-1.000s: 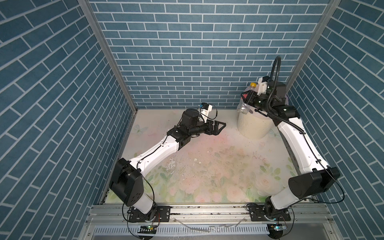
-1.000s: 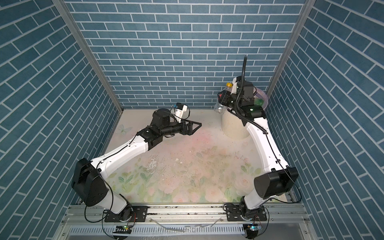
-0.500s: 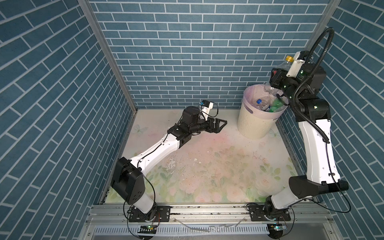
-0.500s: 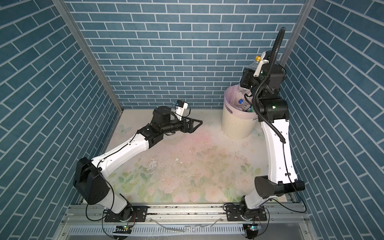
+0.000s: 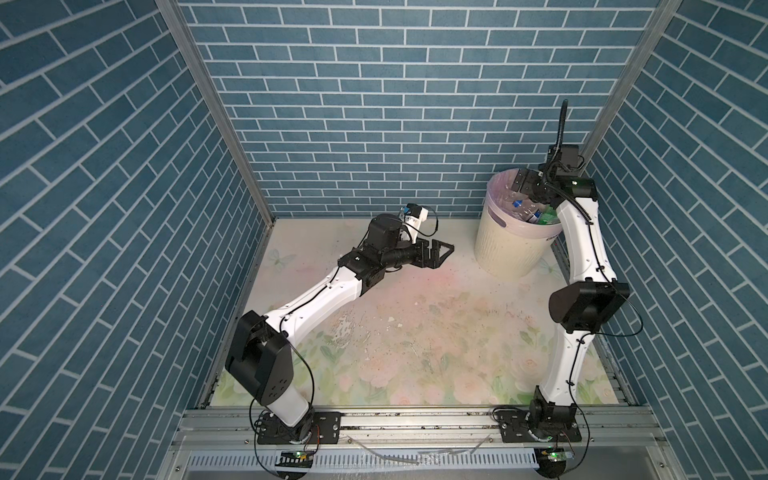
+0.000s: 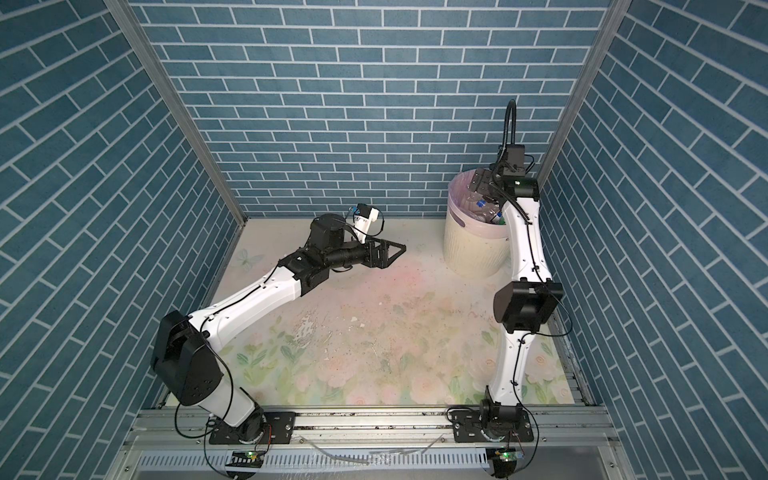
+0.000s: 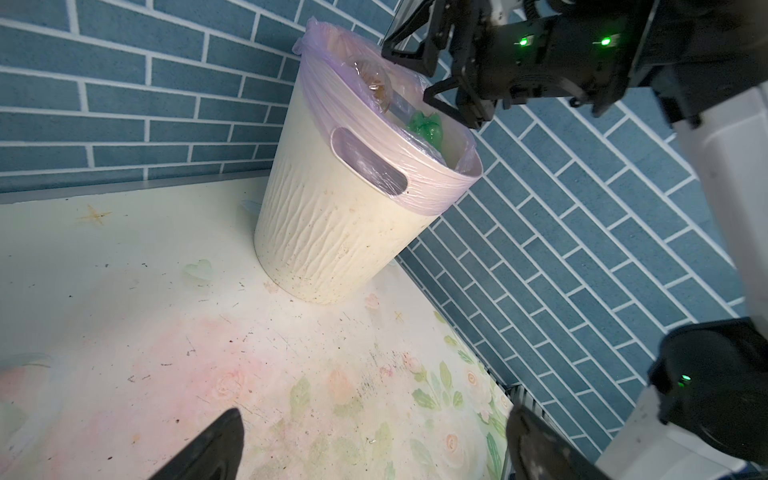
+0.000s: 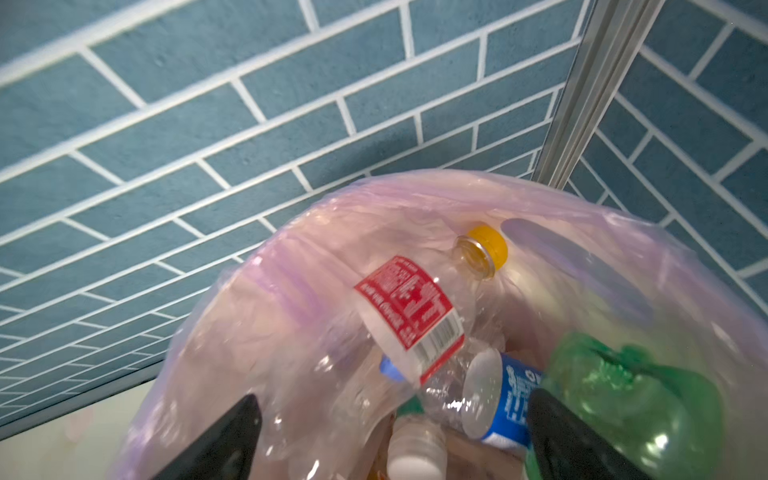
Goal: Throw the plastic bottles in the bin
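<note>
The bin (image 5: 505,249) (image 6: 469,249) (image 7: 332,232), a cream ribbed tub with a lilac liner, stands at the back right in both top views. Plastic bottles lie inside it: a clear bottle with a red label and yellow cap (image 8: 409,307), a blue-labelled bottle (image 8: 511,399), a green bottle (image 8: 615,399) (image 7: 426,126) and a white-capped bottle (image 7: 374,81). My right gripper (image 5: 524,185) (image 6: 478,183) (image 8: 390,409) hangs open over the bin's mouth, holding nothing. My left gripper (image 5: 449,249) (image 6: 401,249) (image 7: 376,419) is open and empty above the table, left of the bin.
Blue brick walls (image 5: 374,104) close in the back and both sides, and the bin sits near the back right corner post (image 5: 615,83). The flowered table top (image 5: 415,332) runs to a metal rail (image 5: 415,419) at the front.
My right gripper has come down to the bin's mouth and opened. The yellow-capped bottle it carried now lies in the bin. The left arm has hardly moved.
</note>
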Robot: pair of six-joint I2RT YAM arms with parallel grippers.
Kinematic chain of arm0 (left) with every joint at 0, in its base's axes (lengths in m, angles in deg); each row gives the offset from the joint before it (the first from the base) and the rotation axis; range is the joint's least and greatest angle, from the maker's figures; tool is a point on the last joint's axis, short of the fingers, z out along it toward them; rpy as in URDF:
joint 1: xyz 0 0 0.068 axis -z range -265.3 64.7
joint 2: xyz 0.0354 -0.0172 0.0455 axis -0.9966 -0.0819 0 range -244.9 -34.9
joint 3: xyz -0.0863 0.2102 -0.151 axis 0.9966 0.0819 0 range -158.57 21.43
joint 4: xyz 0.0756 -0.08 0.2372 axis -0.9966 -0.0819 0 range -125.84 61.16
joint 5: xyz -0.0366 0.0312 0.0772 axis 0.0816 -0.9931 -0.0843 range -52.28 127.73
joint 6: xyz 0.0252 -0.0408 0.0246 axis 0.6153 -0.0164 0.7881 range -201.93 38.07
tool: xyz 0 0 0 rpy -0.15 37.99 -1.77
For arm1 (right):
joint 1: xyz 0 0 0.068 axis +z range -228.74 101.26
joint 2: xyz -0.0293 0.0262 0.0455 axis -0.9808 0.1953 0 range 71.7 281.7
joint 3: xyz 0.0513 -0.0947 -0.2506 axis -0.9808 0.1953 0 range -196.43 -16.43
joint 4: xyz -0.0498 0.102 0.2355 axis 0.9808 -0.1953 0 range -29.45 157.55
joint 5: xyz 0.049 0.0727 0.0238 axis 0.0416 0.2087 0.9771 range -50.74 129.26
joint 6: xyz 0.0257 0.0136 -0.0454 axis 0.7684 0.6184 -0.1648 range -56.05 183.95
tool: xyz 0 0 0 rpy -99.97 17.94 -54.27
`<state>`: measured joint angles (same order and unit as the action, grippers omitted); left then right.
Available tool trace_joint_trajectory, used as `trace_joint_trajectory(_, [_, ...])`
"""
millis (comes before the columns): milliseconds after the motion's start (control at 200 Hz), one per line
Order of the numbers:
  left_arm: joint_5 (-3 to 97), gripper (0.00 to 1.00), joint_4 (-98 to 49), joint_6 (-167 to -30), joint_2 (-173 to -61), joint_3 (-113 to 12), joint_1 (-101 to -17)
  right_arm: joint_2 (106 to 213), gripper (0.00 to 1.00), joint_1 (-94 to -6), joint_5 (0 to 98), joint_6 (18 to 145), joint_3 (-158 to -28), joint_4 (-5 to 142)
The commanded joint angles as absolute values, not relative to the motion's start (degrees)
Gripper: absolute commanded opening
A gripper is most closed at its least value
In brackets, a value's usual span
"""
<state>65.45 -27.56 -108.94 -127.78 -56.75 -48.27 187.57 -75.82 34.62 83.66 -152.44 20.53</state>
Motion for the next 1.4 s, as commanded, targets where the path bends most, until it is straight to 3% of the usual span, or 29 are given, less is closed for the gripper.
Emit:
trace_joint_trajectory(0, [66.38, 0.99, -25.79, -109.57, -128.73, -56.10, -48.20, 176.98, 0.99, -75.48, 35.18, 84.43, -149.31, 26.57])
trace_joint_trajectory(405, [64.85, 0.99, -27.70, -108.33, -126.09, -54.49, -48.19, 173.19, 0.99, -75.16, 38.05, 85.02, -145.70, 26.83])
trace_joint_trajectory(645, [61.98, 0.99, -28.95, -106.49, -122.63, -52.87, -49.56, 168.66, 0.99, -70.91, 40.94, 81.90, -136.88, 30.35])
trace_joint_trajectory(910, [45.02, 0.99, -33.51, -96.15, -113.30, -48.91, -52.33, 164.51, 0.99, -59.94, 46.60, 71.06, -120.55, 39.80])
trace_joint_trajectory(1110, [33.48, 0.99, -38.81, -97.62, -106.60, -45.43, -64.51, 165.68, 0.99, -55.47, 48.72, 71.99, -110.00, 45.71])
trace_joint_trajectory(1235, [29.89, 0.99, -40.78, -97.79, -103.46, -41.94, -73.05, 166.14, 0.99, -54.72, 47.56, 73.09, -103.38, 49.76])
trace_joint_trajectory(1395, [17.86, 0.99, -35.81, -90.02, -102.64, -33.72, -76.56, 164.02, 0.99, -54.68, 40.57, 72.28, -92.06, 57.45])
